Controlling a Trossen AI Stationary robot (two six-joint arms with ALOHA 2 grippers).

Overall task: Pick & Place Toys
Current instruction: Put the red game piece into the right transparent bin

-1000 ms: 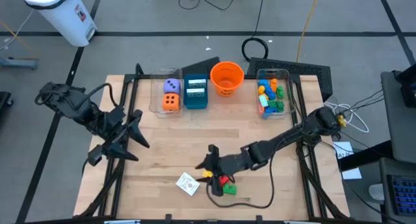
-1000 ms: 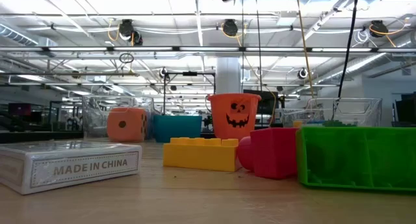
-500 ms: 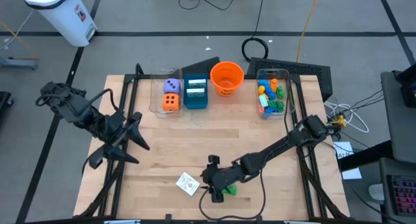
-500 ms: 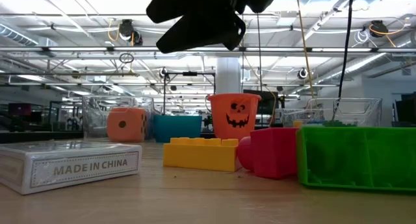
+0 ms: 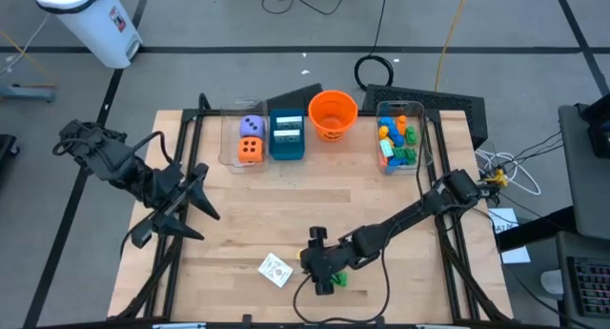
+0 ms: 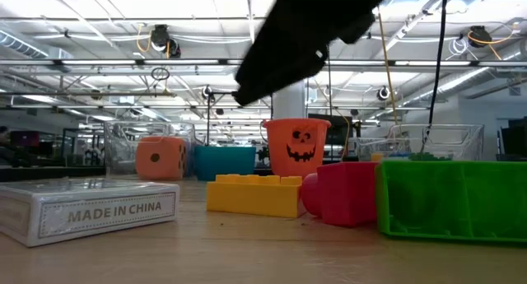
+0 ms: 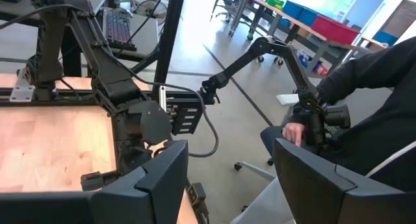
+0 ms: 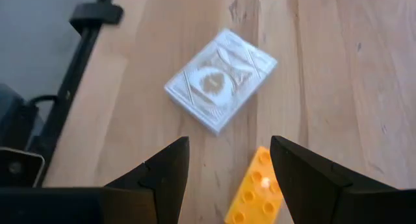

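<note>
Near the table's front edge lie a yellow brick [image 6: 254, 193], a red brick [image 6: 346, 192] and a green brick [image 6: 449, 197], side by side. A white card box [image 8: 220, 78] lies flat to their left [image 5: 275, 270]. My right gripper [image 8: 229, 146] is open and hangs above the bricks [image 5: 318, 262], pointing down. The yellow brick [image 8: 257, 188] shows between its fingers, apart from them. In the high view only the green brick [image 5: 331, 281] and a bit of the yellow brick show past the gripper. My left gripper [image 5: 195, 210] is open and empty over the table's left part [image 7: 231, 152].
At the far edge stand a clear bin with a purple and an orange die [image 5: 250, 138], a teal box [image 5: 286, 136], an orange bucket [image 5: 333, 114] and a clear bin with bricks [image 5: 398, 138]. A person sits beyond the table [image 7: 364, 100]. The middle of the table is bare wood.
My right gripper has gone toward the table's near edge and down, over the yellow and red bricks, and has come into the low view from above. The bricks and the card box have stayed where they were.
</note>
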